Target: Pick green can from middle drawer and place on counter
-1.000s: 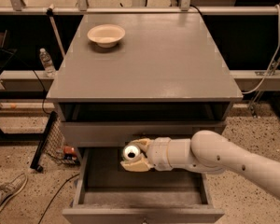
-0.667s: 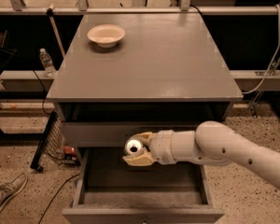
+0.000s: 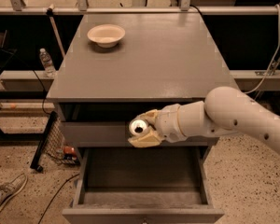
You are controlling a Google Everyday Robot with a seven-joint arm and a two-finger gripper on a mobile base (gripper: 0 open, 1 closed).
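My gripper (image 3: 142, 129) is shut on the green can (image 3: 139, 127); only the can's shiny silver top shows between the cream fingers (image 3: 149, 138). It hangs in front of the grey drawer front, above the open middle drawer (image 3: 142, 202), whose dark floor is bare. The white arm reaches in from the right. The counter (image 3: 158, 55) is the flat grey cabinet top, just above and behind the gripper.
A white bowl (image 3: 106, 34) sits at the counter's far left. A clear water bottle (image 3: 46, 62) stands on a ledge left of the cabinet. A black frame (image 3: 43, 143) leans at the cabinet's left side. A shoe (image 3: 4, 197) is on the floor.
My gripper has risen with the can out of the open drawer to the level of the drawer front above it, and moved slightly right.
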